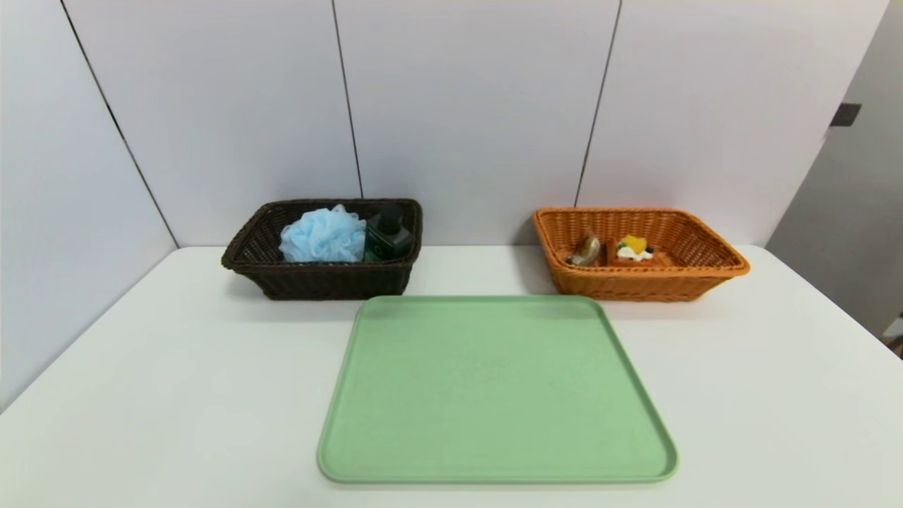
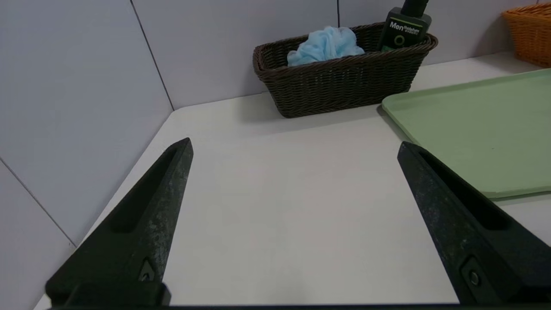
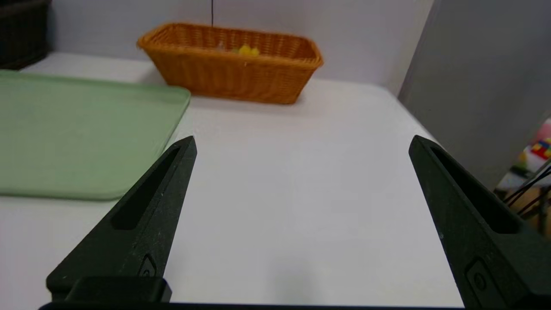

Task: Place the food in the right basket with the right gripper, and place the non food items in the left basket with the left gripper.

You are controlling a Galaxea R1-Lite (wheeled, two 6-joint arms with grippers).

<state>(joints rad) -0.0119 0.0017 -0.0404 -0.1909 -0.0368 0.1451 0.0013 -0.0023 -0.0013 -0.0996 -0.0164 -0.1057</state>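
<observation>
Blue puff (fluffy) (image 1: 324, 236) and dark bottle (image 1: 389, 234) in left basket (image 1: 335, 282)

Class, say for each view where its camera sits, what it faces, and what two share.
Head: above, facing forward-down at both baskets; no robot parts.
Left wrist: on the left arm, facing the brown basket; open left gripper.
Right wrist: on the right arm, facing the orange basket; open right gripper.
Both wrist views share the green tray.

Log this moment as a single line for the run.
left gripper: open, out over table | right gripper: open, out over table | bath puff, pump bottle: dark basket | waffle: orange basket
</observation>
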